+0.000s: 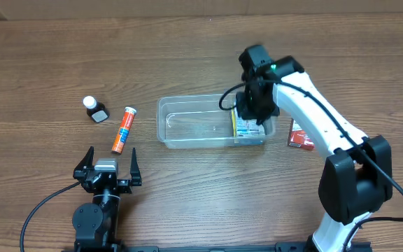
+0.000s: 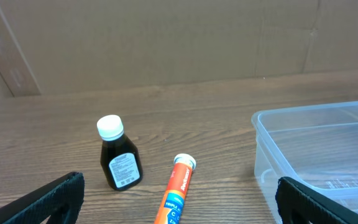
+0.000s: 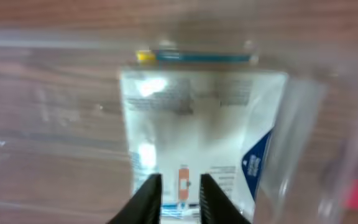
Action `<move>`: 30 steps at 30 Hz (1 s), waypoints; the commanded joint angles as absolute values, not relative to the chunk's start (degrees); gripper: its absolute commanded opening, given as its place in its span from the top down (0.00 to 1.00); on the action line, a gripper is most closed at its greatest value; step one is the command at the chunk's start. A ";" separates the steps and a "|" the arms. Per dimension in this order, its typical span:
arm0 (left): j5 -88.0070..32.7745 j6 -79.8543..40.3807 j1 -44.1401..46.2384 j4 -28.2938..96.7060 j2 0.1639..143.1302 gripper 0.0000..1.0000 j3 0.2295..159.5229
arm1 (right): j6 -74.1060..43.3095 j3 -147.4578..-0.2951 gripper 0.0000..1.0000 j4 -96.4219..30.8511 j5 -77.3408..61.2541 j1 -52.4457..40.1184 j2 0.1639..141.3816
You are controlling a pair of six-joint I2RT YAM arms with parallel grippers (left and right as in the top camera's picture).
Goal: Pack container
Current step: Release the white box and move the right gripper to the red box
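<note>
The clear plastic container (image 1: 187,120) lies at mid-table. A white box with blue print (image 1: 249,130) lies in its right end and fills the right wrist view (image 3: 197,124). My right gripper (image 1: 256,105) hovers just above that box. Its fingers (image 3: 180,199) are only a narrow gap apart with nothing between them. My left gripper (image 1: 108,168) is wide open and empty near the front edge. An orange tube (image 1: 124,129) and a small dark bottle with a white cap (image 1: 96,110) lie ahead of it. The left wrist view also shows the tube (image 2: 178,190), the bottle (image 2: 119,155) and the container (image 2: 328,143).
A red box (image 1: 301,134) lies on the table just right of the container, beside my right arm. A cardboard wall (image 2: 166,37) stands behind the table.
</note>
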State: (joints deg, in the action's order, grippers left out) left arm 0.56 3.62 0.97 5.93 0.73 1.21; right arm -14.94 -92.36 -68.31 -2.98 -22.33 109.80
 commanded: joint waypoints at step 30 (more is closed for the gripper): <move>-0.23 4.56 0.45 5.74 0.25 0.00 0.95 | -9.98 -81.17 0.09 -68.62 0.93 1.74 104.16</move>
